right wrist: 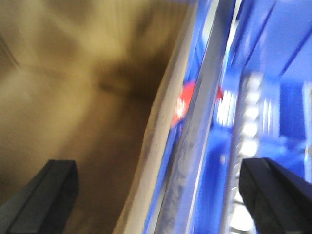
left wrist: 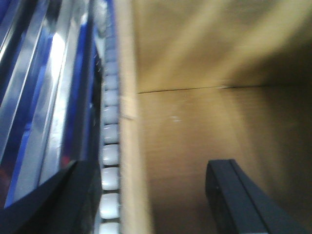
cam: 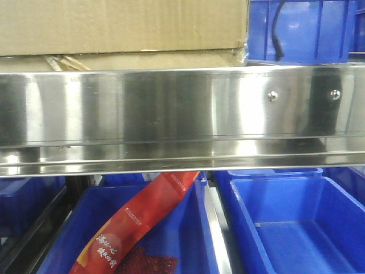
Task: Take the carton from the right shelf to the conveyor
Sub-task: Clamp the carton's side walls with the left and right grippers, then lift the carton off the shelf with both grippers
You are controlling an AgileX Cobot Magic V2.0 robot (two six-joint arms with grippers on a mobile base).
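- Left wrist-mounted view: the left gripper (left wrist: 146,168) is spread wide, its two dark fingers (left wrist: 243,200) far apart and clamping nothing.
- A pale edge of the carton (left wrist: 204,131), a large plain tan corrugated cardboard box, runs up between those fingers. One finger lies over the tan face and the other over the outer side. The blur hides whether either finger touches the cardboard.
- Just beside that edge runs a row of small white rollers (left wrist: 110,146), with shiny metal and blue beyond.
- On the right wrist-mounted view, the right gripper (right wrist: 158,168) is also wide open and grips nothing. The carton's edge passes between its fingers, with tan on one side and blue plastic and a metal strip on the other.
- Seen from the front, the carton sits on the right shelf (cam: 171,108), a metal rack, just above and behind its broad stainless-steel front rail, which bears two small screw heads (cam: 272,96).
- A blue plastic bin (cam: 308,34) with a black cable (cam: 276,28) stands just beside the carton on the same level.
- Below the rail are open blue tubs (cam: 285,228), and one holds a long red packet (cam: 137,228) lying tilted.
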